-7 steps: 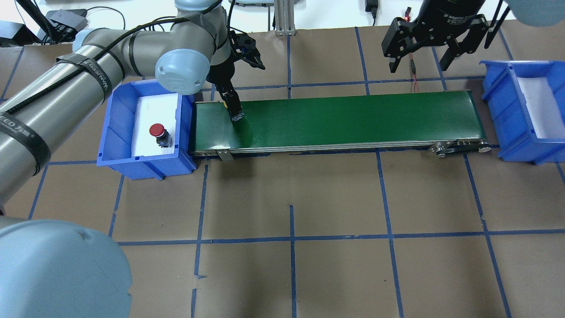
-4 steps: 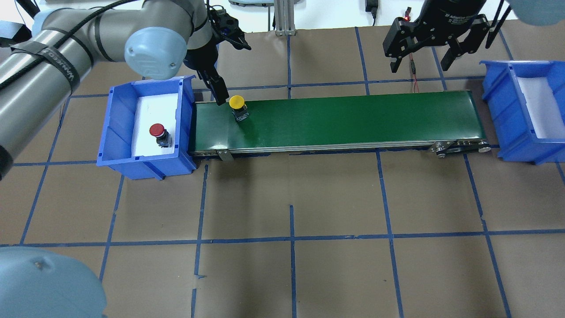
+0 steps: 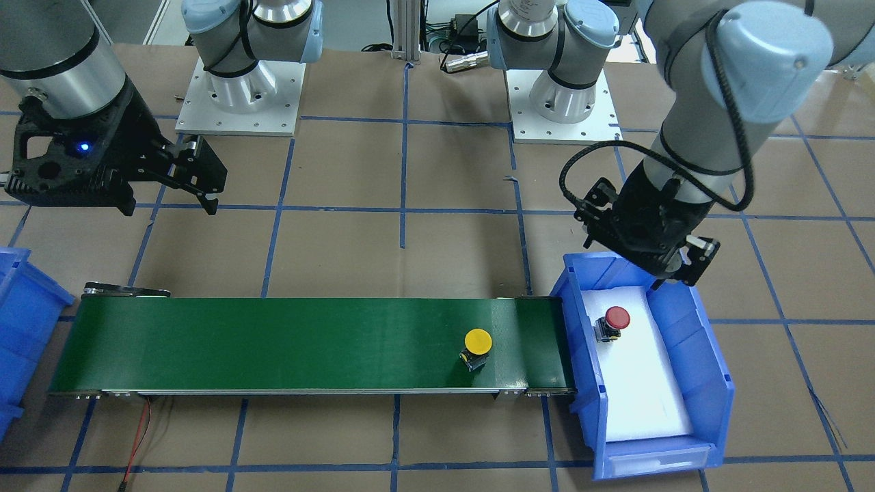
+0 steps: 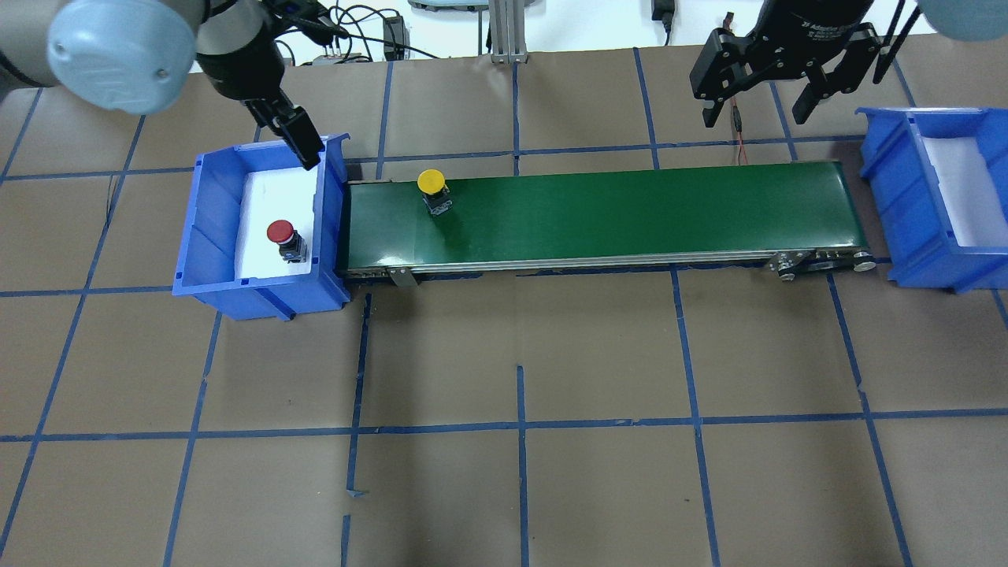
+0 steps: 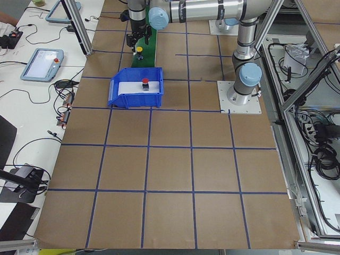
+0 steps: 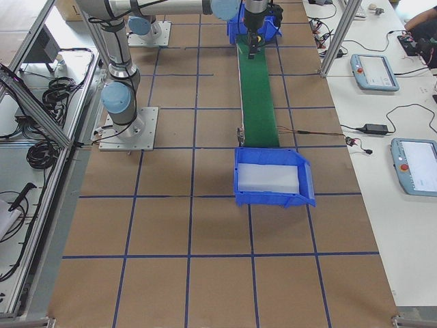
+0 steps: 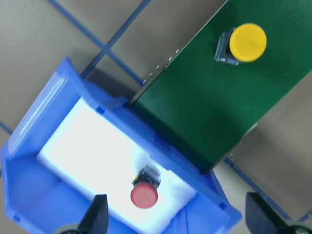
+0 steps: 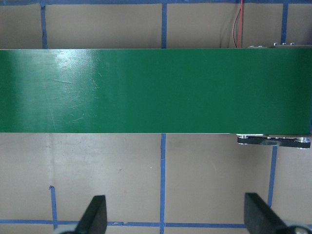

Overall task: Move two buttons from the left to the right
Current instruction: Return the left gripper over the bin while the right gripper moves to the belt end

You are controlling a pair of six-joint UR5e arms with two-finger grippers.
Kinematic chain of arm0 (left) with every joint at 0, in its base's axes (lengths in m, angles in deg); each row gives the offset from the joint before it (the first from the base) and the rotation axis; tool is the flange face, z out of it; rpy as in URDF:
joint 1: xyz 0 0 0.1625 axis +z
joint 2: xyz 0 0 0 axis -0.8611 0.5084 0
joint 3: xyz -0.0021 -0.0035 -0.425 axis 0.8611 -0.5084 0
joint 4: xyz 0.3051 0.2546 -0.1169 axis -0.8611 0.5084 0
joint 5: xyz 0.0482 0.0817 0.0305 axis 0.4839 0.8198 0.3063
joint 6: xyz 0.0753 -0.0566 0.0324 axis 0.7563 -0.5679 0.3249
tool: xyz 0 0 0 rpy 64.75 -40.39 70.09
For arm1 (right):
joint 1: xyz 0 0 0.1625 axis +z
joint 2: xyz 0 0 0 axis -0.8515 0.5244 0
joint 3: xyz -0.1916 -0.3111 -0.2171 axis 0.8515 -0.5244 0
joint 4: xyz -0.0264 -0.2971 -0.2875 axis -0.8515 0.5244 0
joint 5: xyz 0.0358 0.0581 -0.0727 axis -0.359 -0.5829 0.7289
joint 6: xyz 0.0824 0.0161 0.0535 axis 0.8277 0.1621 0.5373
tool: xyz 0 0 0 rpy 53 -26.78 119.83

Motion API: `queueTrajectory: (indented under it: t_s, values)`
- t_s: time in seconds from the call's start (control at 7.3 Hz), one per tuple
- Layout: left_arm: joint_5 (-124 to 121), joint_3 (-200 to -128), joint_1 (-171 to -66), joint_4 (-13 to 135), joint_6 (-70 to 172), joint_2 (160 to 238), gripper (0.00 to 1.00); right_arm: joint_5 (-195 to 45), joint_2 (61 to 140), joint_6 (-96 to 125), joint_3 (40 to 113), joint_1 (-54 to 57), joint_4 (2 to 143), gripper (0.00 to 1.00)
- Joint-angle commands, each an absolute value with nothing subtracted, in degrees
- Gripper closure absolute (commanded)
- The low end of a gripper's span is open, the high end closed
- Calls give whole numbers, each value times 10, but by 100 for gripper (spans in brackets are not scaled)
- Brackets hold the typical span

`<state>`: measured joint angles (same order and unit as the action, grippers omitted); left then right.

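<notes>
The yellow button (image 4: pixel 431 183) stands on the left end of the green conveyor belt (image 4: pixel 614 213); it also shows in the front view (image 3: pixel 477 342) and the left wrist view (image 7: pixel 246 43). The red button (image 4: pixel 280 233) stands on white foam in the left blue bin (image 4: pixel 211 236), and shows in the left wrist view (image 7: pixel 144 195). My left gripper (image 7: pixel 178 222) is open and empty, high above that bin near its far wall (image 3: pixel 642 256). My right gripper (image 4: pixel 754 118) is open and empty, held high behind the belt's right end (image 8: pixel 176 219).
A second blue bin (image 4: pixel 929 205) with a white liner stands just past the belt's right end. A red wire (image 4: pixel 739 134) lies behind the belt below my right gripper. The brown table (image 4: pixel 520 354) is marked with a blue tape grid.
My left gripper let go of the yellow button on the belt, rose and swung left over the left bin. The yellow button has shifted slightly right. The right arm has barely moved.
</notes>
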<state>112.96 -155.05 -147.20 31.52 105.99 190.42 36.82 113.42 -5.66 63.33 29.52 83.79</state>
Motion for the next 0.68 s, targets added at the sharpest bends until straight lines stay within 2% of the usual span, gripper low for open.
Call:
queueTrajectory:
  t_s: [0.0,0.14,0.27,0.55]
  values:
    - [1129,-1550,-1466,370,964,1861,0,371,1132,-128,631,294,843,0]
    - [1136,-1551,-1471,370,865,1857,0,377,1132,-166,635,294,845,0]
    - [1138,-1554,-1466,395,851,1842,0,376,1131,-185,636,286,851,0]
    - [1133,-1590,-1419,388,845,1833,0,375,1128,-364,657,282,852,0]
